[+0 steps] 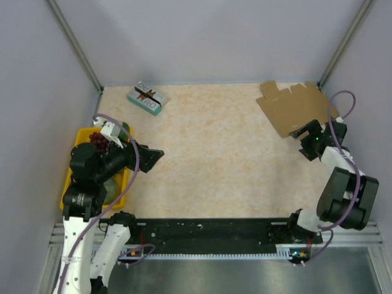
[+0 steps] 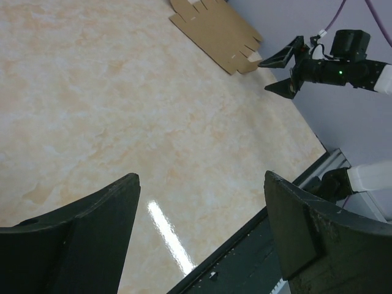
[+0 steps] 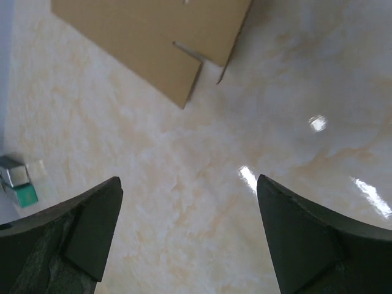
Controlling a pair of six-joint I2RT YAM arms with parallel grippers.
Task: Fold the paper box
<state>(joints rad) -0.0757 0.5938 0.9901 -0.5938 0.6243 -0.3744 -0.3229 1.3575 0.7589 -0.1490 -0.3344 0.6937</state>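
Observation:
The paper box (image 1: 293, 107) is a flat brown cardboard sheet with tabs, lying at the far right corner of the table. It also shows at the top of the left wrist view (image 2: 214, 27) and of the right wrist view (image 3: 153, 37). My right gripper (image 1: 298, 142) hovers just in front of the sheet's near edge, open and empty. In its own view (image 3: 187, 184) only bare table lies between the fingers. My left gripper (image 1: 156, 158) is over the left side of the table, far from the sheet, open with nothing in it (image 2: 202, 184).
A yellow tray (image 1: 69, 184) holding fruit-like items sits at the left edge under the left arm. A small teal-and-white printed box (image 1: 147, 99) lies at the far left, also seen in the right wrist view (image 3: 18, 184). Grey walls close the table on three sides.

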